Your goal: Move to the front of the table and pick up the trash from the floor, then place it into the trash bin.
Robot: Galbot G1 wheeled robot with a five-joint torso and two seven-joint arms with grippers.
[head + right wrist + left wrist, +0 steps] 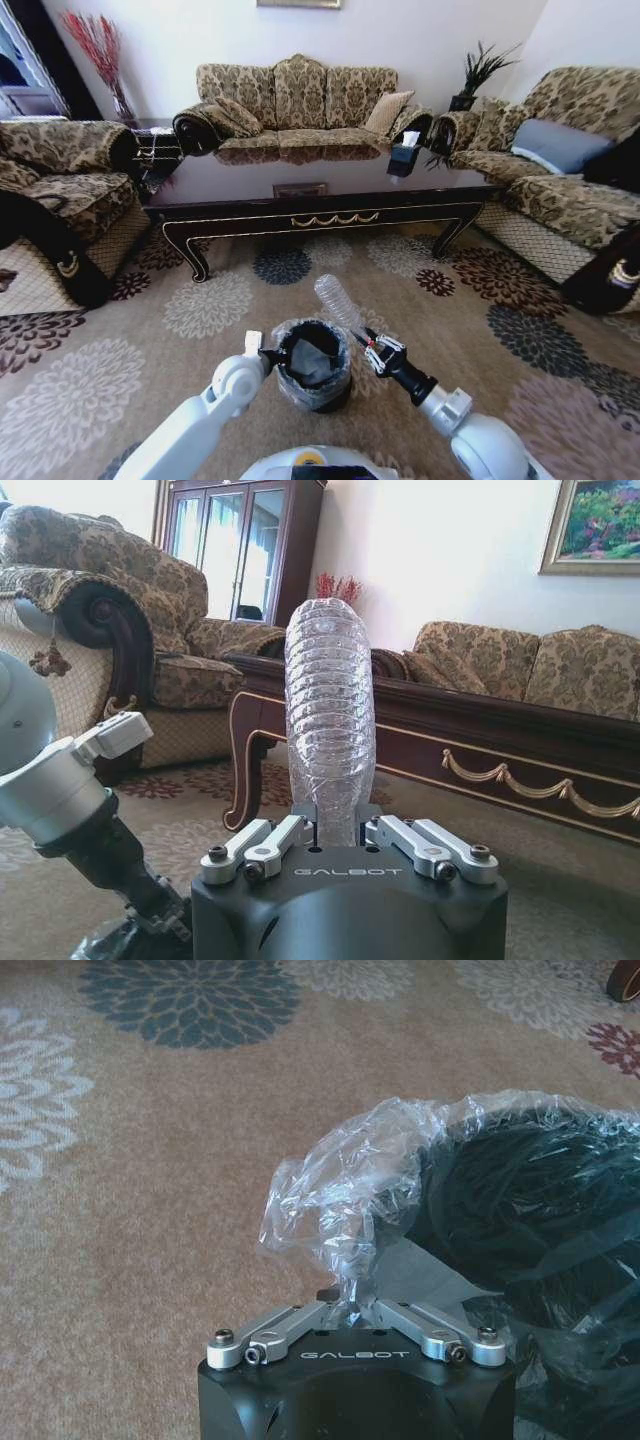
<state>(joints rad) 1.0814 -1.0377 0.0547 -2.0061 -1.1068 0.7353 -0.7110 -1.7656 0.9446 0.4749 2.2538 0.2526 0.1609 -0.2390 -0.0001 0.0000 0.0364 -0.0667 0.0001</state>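
The trash in hand is a clear ribbed plastic bottle (336,300) (329,740). My right gripper (372,348) (335,832) is shut on its lower end, and it stands up above the floor just right of the trash bin (313,366). The bin is black, with a crinkled clear bag liner (340,1195) folded over its rim (520,1150). My left gripper (266,355) (345,1305) is shut on a bunched fold of that liner at the bin's left edge. The dark glossy table (320,205) (500,730) stands beyond, across the flower-patterned floor (230,300).
Patterned sofas (300,100) ring the table on three sides. A dark tissue box (403,158) sits on the table's right part. My left arm (60,790) shows close beside the right gripper. Open carpet lies between the bin and the table.
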